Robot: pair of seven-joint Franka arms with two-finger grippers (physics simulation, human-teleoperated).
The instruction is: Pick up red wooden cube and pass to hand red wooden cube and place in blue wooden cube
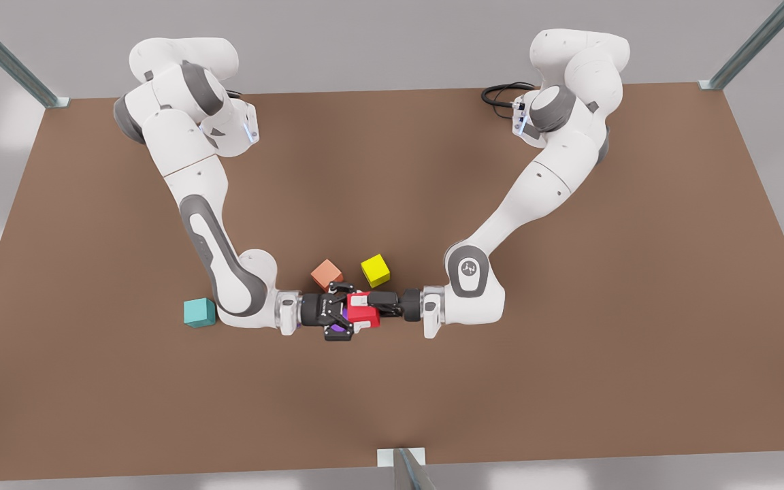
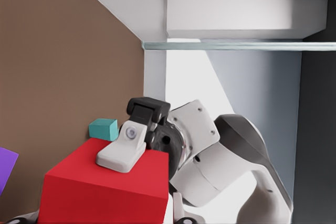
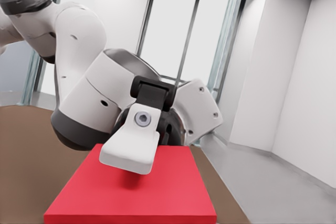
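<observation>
Red wooden cube (image 1: 367, 313), probably light, stiff and grippy, is held above the table (image 1: 569, 340) between both arms, pinched across opposite flat faces by my right gripper (image 1: 356, 312) and, crosswise, my left gripper (image 1: 373, 304).

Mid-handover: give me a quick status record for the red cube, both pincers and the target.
red wooden cube: held between both pincers, above the table
right pincer: front view's left, shut on the cube
left pincer: front view's right, at the cube, grip unclear
blue wooden cube: on the table beside the right arm, untouched
</observation>
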